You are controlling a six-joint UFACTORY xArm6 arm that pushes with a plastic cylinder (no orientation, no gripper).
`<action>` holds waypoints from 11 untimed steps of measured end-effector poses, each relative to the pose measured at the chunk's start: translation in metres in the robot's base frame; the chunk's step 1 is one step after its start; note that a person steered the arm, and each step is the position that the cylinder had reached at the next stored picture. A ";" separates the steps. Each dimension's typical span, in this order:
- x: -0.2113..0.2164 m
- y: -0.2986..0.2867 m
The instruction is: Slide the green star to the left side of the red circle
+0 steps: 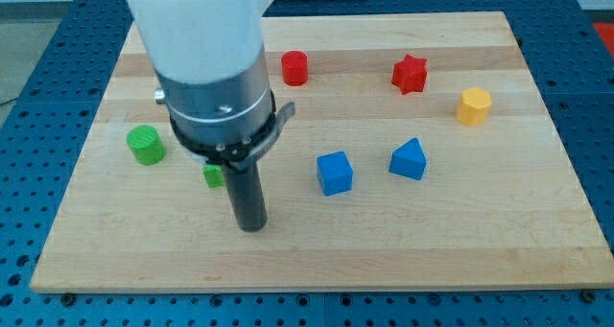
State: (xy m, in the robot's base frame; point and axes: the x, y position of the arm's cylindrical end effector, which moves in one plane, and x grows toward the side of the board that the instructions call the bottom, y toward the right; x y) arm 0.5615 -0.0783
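Observation:
The green star (213, 176) lies left of the board's middle, mostly hidden behind the arm, so its shape hardly shows. My tip (251, 225) rests on the board just below and to the right of it, close but apart. The red circle (295, 68) stands near the view's top, above and to the right of the green star. The arm's white and grey body covers the upper left of the board.
A green cylinder (146, 146) stands at the left. A red star (410, 74) and a yellow hexagon block (473, 106) are at the upper right. A blue cube (335, 173) and a blue wedge-like block (409, 160) sit at the middle right. The wooden board (432, 250) rests on a blue perforated table.

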 end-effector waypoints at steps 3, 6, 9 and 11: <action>-0.044 -0.054; -0.161 -0.021; -0.143 0.002; -0.194 -0.003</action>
